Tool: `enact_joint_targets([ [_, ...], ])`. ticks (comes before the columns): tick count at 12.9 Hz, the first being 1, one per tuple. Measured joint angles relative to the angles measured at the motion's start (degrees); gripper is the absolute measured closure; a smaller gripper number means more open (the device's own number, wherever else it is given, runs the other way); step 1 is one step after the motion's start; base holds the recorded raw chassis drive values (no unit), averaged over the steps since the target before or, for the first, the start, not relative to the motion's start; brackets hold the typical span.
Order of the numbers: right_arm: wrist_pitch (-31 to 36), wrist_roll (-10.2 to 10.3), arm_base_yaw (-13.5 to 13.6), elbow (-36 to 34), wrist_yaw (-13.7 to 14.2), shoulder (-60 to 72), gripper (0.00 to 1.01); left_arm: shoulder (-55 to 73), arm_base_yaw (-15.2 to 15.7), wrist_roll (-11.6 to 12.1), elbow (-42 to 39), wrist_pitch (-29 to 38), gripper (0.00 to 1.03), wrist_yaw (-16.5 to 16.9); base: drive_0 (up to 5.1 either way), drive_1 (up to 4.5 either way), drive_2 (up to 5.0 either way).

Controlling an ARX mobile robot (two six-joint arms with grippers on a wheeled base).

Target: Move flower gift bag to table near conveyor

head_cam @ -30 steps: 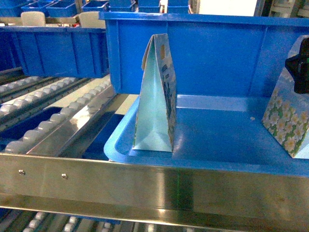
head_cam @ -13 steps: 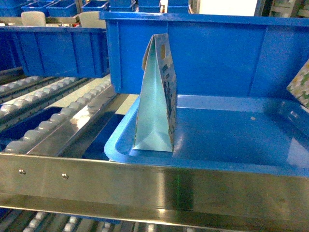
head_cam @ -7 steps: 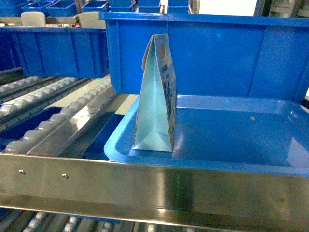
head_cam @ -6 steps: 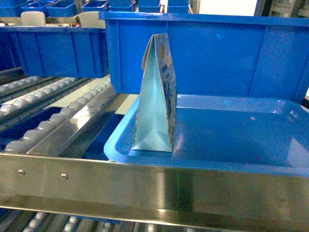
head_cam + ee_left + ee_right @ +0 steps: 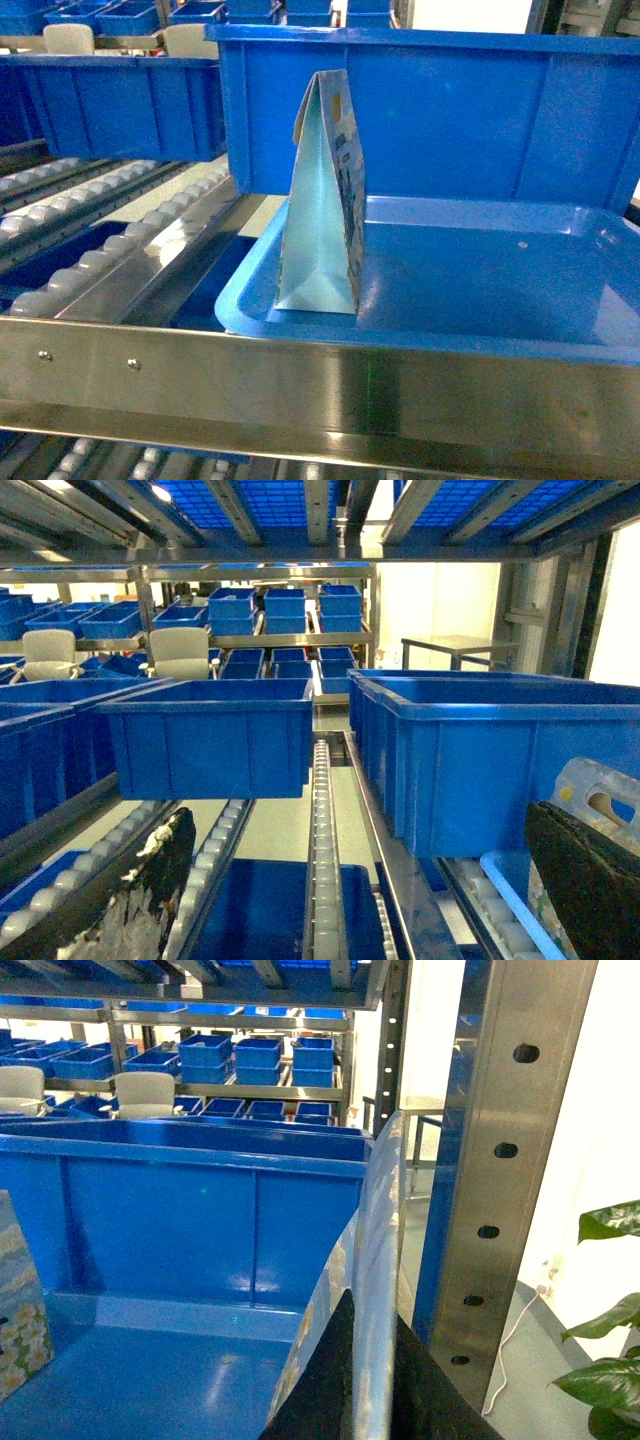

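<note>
so my right tool [image 5: 365, 1400] is closed on the top edge of a daisy-printed paper gift bag [image 5: 372, 1260], which hangs upright beside the steel rack post [image 5: 500, 1160], lifted off the shallow blue plastic tray [image 5: 150, 1380]. my left tool [image 5: 350, 900] stands wide open, holding nothing.

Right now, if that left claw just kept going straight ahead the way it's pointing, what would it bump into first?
Probably the blue bin standing on the roller rack ahead of the left gripper; depth is hard to judge.
</note>
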Motion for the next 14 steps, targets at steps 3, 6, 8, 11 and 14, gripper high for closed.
enact_joint_targets([
  [3, -0.02, 0.00, 0.00, 0.00, 0.02, 0.00, 0.98, 0.00, 0.00, 0.00, 0.00, 0.00, 0.05, 0.00, 0.0, 0.00, 0.0],
  [6, -0.04, 0.00, 0.00, 0.00, 0.02, 0.00, 0.98, 3.28, -1.14, -0.26, 1.22, 2.62, 0.05, -0.33, 0.0, 0.00, 0.0],
  [8, -0.02, 0.00, 0.00, 0.00, 0.02, 0.00, 0.98, 9.33, -3.58, -0.59, 5.53, 3.23, 0.05, -2.03, 0.0, 0.00, 0.0],
  [11, -0.02, 0.00, 0.00, 0.00, 0.02, 0.00, 0.98, 17.97, -8.68, 0.00, 11.63, 1.92, 0.05, -5.49, 0.0, 0.00, 0.0],
  [14, -0.04, 0.00, 0.00, 0.00, 0.02, 0.00, 0.98, 25.51, -16.87, 1.03, 22.32, -4.46, 0.05, -8.17, 0.0, 0.00, 0.0],
])
